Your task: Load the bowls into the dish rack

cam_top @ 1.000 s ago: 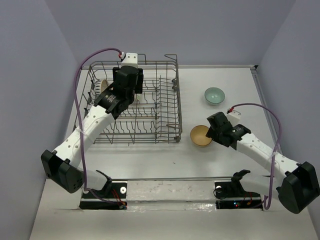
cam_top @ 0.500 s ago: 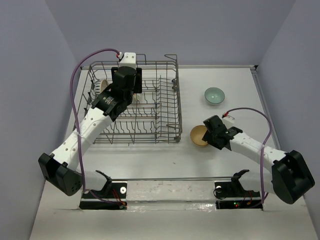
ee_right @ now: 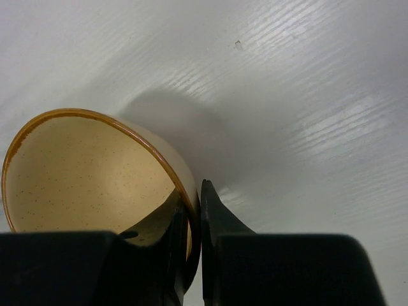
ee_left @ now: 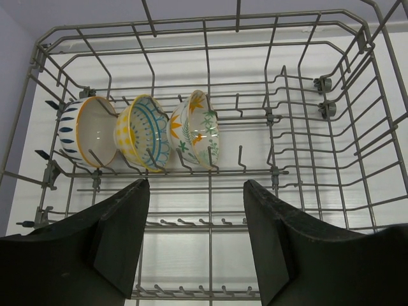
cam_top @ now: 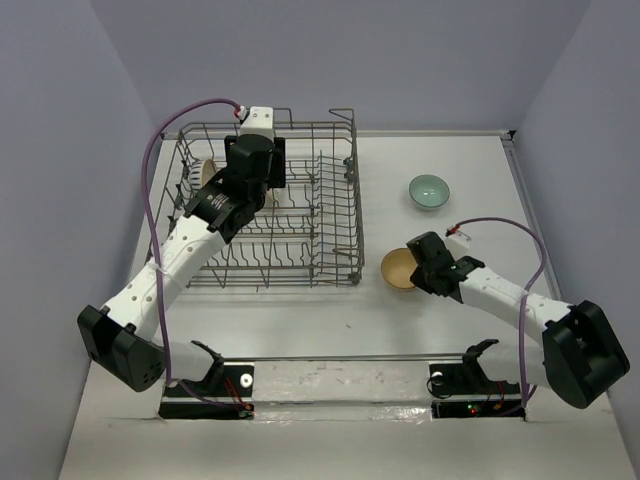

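The plain tan bowl sits on the white table just right of the dish rack. My right gripper is shut on its right rim, one finger inside and one outside. A pale teal-green bowl stands farther back on the table. My left gripper hangs open over the dish rack, holding nothing. Three bowls stand on edge in the rack's back-left row: a white one with blue marks, a yellow-and-blue one and a floral one.
The grey wire rack fills the back left of the table, its raised right wall close to the tan bowl. A metal rail with the arm mounts runs along the near edge. Walls close in on both sides.
My right gripper has moved in to the tan bowl and shut on its rim. The left arm has hardly shifted and stays open over the rack.
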`<state>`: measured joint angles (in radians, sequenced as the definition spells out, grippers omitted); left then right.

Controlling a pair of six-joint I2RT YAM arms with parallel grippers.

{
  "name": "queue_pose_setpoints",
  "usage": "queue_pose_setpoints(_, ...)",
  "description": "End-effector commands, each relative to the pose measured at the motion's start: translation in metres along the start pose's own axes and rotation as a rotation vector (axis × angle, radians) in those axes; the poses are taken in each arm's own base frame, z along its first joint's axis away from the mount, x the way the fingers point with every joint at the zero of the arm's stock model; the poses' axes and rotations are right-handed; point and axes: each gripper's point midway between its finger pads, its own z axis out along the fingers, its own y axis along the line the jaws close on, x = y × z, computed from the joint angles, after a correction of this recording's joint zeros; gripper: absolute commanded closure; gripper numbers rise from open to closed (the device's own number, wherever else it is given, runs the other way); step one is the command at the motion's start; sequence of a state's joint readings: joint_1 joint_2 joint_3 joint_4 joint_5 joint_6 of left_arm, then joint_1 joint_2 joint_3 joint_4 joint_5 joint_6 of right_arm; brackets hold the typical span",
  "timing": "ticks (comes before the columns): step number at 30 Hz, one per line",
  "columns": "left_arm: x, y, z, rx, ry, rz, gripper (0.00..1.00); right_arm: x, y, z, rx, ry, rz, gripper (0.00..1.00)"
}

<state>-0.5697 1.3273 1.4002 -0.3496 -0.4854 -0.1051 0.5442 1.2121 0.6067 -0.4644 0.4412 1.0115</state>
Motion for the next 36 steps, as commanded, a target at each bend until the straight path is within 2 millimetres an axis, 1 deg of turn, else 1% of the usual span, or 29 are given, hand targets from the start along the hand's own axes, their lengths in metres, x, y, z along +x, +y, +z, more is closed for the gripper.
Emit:
queue_pose_setpoints(1, -0.012, -0.005, -0.004, 0.026, -0.044, -0.042, 0.3, -0.028, 0.004, -0.006, 0.003, -0.112, 0.041, 0.99)
queue_pose_setpoints(2, -0.012, -0.006, -0.004, 0.034, -0.041, -0.043, 0.3, -0.035, 0.0, -0.012, 0.02, -0.138, 0.041, 0.99)
queue_pose_setpoints(3, -0.012, -0.007, -0.004, 0.038, -0.039, -0.044, 0.3, -0.038, 0.003, -0.014, 0.011, -0.143, 0.047, 0.99)
queue_pose_setpoints(4, -0.013, -0.008, -0.004, 0.043, -0.039, -0.046, 0.3, -0.044, 0.001, -0.021, 0.015, -0.16, 0.048, 0.99)
queue_pose_setpoints(5, -0.016, -0.01, -0.005, 0.053, -0.043, -0.05, 0.3, -0.058, 0.004, -0.029, 0.013, -0.202, 0.063, 0.99)
queue_pose_setpoints(7, -0.018, -0.015, -0.007, 0.083, -0.043, -0.06, 0.3, -0.073, 0.004, -0.043, 0.013, -0.245, 0.07, 0.99)
queue_pose_setpoints(8, -0.022, -0.02, -0.009, 0.112, -0.048, -0.067, 0.3, -0.09, 0.006, -0.058, 0.009, -0.287, 0.08, 0.99)
queue_pose_setpoints(11, -0.033, -0.029, -0.015, 0.171, -0.063, -0.09, 0.3, -0.117, 0.005, -0.087, 0.0, -0.359, 0.091, 0.99)
queue_pose_setpoints(12, -0.036, -0.032, -0.017, 0.19, -0.066, -0.1, 0.3, -0.132, 0.013, -0.104, -0.035, -0.387, 0.111, 0.99)
queue_pose_setpoints(15, -0.048, -0.046, -0.023, 0.271, -0.076, -0.123, 0.3, -0.159, 0.029, -0.135, -0.111, -0.436, 0.109, 0.99)
queue_pose_setpoints(16, -0.049, -0.051, -0.023, 0.291, -0.071, -0.135, 0.3, -0.177, 0.041, -0.156, -0.158, -0.465, 0.131, 0.99)
queue_pose_setpoints(18, -0.06, -0.06, -0.03, 0.343, -0.084, -0.156, 0.3, -0.19, 0.056, -0.172, -0.209, -0.477, 0.101, 0.99)
queue_pose_setpoints(19, -0.064, -0.063, -0.031, 0.359, -0.088, -0.164, 0.3, -0.205, 0.069, -0.188, -0.262, -0.508, 0.124, 0.99)
queue_pose_setpoints(20, -0.072, -0.067, -0.036, 0.387, -0.097, -0.178, 0.3, -0.21, 0.076, -0.194, -0.287, -0.513, 0.107, 0.99)
queue_pose_setpoints(21, -0.075, -0.069, -0.038, 0.4, -0.103, -0.186, 0.3, -0.212, 0.085, -0.193, -0.295, -0.505, 0.095, 0.99)
queue_pose_setpoints(22, -0.079, -0.071, -0.04, 0.411, -0.109, -0.192, 0.3, -0.22, 0.1, -0.206, -0.35, -0.503, 0.098, 0.99)
queue_pose_setpoints(23, -0.084, -0.073, -0.043, 0.428, -0.117, -0.202, 0.3, -0.222, 0.109, -0.207, -0.373, -0.495, 0.086, 0.99)
queue_pose_setpoints(24, -0.087, -0.074, -0.045, 0.437, -0.121, -0.206, 0.3, -0.221, 0.12, -0.202, -0.38, -0.48, 0.071, 0.99)
queue_pose_setpoints(25, -0.088, -0.075, -0.046, 0.442, -0.121, -0.207, 0.3, -0.222, 0.131, -0.204, -0.409, -0.477, 0.068, 0.99)
queue_pose_setpoints(26, -0.092, -0.076, -0.048, 0.445, -0.129, -0.211, 0.3, -0.221, 0.145, -0.212, -0.448, -0.475, 0.056, 0.99)
queue_pose_setpoints(27, -0.092, -0.076, -0.048, 0.445, -0.126, -0.212, 0.3, -0.22, 0.154, -0.214, -0.459, -0.474, 0.045, 0.99)
queue_pose_setpoints(28, -0.092, -0.079, -0.047, 0.447, -0.123, -0.21, 0.3, -0.217, 0.166, -0.209, -0.459, -0.469, 0.029, 0.99)
queue_pose_setpoints(29, -0.095, -0.081, -0.048, 0.449, -0.128, -0.21, 0.3, -0.216, 0.177, -0.216, -0.48, -0.477, 0.022, 0.99)
queue_pose_setpoints(30, -0.093, -0.083, -0.046, 0.449, -0.122, -0.209, 0.3, -0.214, 0.188, -0.213, -0.487, -0.476, 0.016, 0.99)
queue_pose_setpoints(31, -0.094, -0.085, -0.046, 0.451, -0.121, -0.21, 0.3, -0.215, 0.192, -0.219, -0.506, -0.48, 0.017, 0.99)
queue_pose_setpoints(32, -0.097, -0.087, -0.047, 0.456, -0.124, -0.212, 0.3, -0.215, 0.199, -0.213, -0.501, -0.477, 0.012, 0.99)
queue_pose_setpoints(34, -0.093, -0.093, -0.044, 0.462, -0.107, -0.205, 0.3, -0.213, 0.214, -0.221, -0.535, -0.476, 0.001, 0.99)
queue_pose_setpoints(35, -0.092, -0.095, -0.044, 0.467, -0.104, -0.201, 0.3, -0.212, 0.22, -0.215, -0.527, -0.474, -0.013, 0.99)
queue_pose_setpoints(36, -0.089, -0.098, -0.042, 0.468, -0.095, -0.198, 0.3, -0.214, 0.226, -0.222, -0.544, -0.479, -0.012, 0.99)
